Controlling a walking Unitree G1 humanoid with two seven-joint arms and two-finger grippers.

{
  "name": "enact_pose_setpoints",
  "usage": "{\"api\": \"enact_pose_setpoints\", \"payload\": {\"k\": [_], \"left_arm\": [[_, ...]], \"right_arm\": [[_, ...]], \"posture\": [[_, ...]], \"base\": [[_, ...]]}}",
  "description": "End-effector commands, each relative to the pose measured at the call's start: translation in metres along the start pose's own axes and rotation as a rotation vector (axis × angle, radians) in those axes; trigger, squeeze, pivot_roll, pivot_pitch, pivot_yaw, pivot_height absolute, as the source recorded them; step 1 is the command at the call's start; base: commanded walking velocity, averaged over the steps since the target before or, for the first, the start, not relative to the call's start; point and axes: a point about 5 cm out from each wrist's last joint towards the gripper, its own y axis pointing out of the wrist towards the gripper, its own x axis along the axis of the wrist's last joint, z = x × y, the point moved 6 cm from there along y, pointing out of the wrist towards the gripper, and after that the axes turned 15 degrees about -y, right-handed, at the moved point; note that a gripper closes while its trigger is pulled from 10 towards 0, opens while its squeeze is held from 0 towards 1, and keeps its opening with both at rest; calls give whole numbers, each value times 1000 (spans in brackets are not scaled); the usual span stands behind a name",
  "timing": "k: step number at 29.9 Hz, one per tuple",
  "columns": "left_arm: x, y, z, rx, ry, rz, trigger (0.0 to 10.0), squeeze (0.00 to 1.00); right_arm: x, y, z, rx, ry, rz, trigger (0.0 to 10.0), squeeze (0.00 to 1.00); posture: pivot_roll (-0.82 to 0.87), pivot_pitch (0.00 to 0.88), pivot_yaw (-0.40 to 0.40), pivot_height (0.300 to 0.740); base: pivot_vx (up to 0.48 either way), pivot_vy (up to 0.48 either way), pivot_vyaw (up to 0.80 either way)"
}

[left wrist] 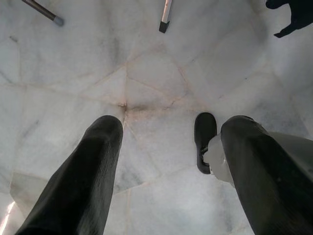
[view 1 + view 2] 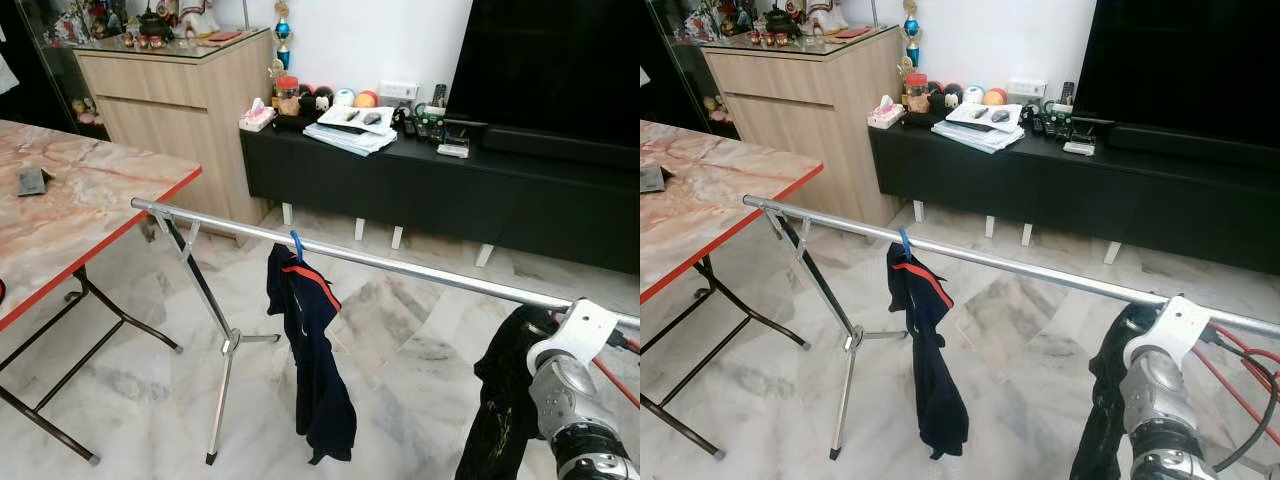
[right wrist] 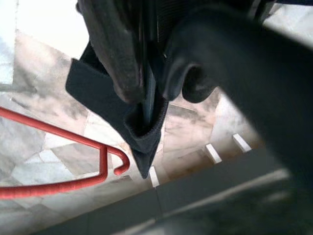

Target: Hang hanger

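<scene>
A silver clothes rail (image 2: 400,265) crosses in front of me from left to right. A navy top with a red stripe (image 2: 315,360) hangs from it on a blue hanger (image 2: 296,243). My right arm (image 2: 575,340) is raised at the lower right, just below the rail's right part. My right gripper (image 3: 151,83) is shut on a black garment (image 2: 505,400) that drapes down from it. A black hanger (image 3: 73,161) belongs with that garment, its hook free of the rail. My left gripper (image 1: 173,125) hangs low over the floor, open and holding nothing.
A folding table (image 2: 70,210) with a marble-look top and red edge stands at the left. The rack's tripod leg (image 2: 225,350) stands on the marble floor. A black TV console (image 2: 420,180) and a wooden cabinet (image 2: 170,90) line the far wall. My foot (image 1: 204,139) is below the left gripper.
</scene>
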Motion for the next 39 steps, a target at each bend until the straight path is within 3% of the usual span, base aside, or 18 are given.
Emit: {"api": "enact_pose_setpoints", "payload": {"k": [1, 7, 10, 11, 12, 13, 14, 25, 32, 36, 39], "left_arm": [[-2, -1, 6, 13, 7, 21, 10000, 0], [-1, 0, 4, 9, 12, 21, 10000, 0], [-2, 0, 1, 7, 16, 23, 10000, 0], [-3, 0, 0, 6, 17, 24, 10000, 0], [-4, 1, -1, 5, 19, 25, 10000, 0], [-4, 1, -2, 4, 20, 25, 10000, 0], [-4, 1, -2, 4, 21, 26, 10000, 0], [-3, 1, -5, 2, 27, 21, 10000, 0], [-1, 1, 0, 5, 29, 17, 10000, 0], [0, 0, 2, 7, 27, 17, 10000, 0], [0, 0, 3, 8, 24, 18, 10000, 0]], "right_arm": [[-20, -1, 6, 9, 30, 84, 10000, 0], [-33, -2, 10, 13, 76, 134, 10000, 0], [-33, -2, 11, 15, 78, 135, 9333, 0], [-33, -2, 11, 15, 80, 134, 7294, 0], [-32, -2, 11, 15, 82, 133, 1882, 0], [-32, -2, 12, 15, 82, 132, 1882, 0], [-31, -2, 12, 17, 84, 129, 0, 0], [-21, -1, 11, 9, 87, 83, 0, 0], [-14, 0, 10, 1, 32, 48, 0, 0], [-5, 0, 11, -7, 14, 0, 0, 0], [10, -2, 12, -10, -41, -102, 0, 0]], "posture": [[45, 0, 45, 740], [53, 0, 49, 740], [53, 0, 52, 740], [53, 0, 53, 740], [54, 0, 53, 740], [55, 0, 54, 740], [55, 0, 54, 740], [55, 0, 55, 740], [55, 0, 54, 740], [52, 0, 52, 740], [50, 0, 48, 740]], "base": [[0, 0, 0], [0, 0, 0], [0, 0, 0], [0, 0, 0], [0, 0, 0], [0, 0, 0], [0, 0, 0], [0, 0, 0], [0, 0, 0], [0, 0, 0], [0, 0, 0]]}}
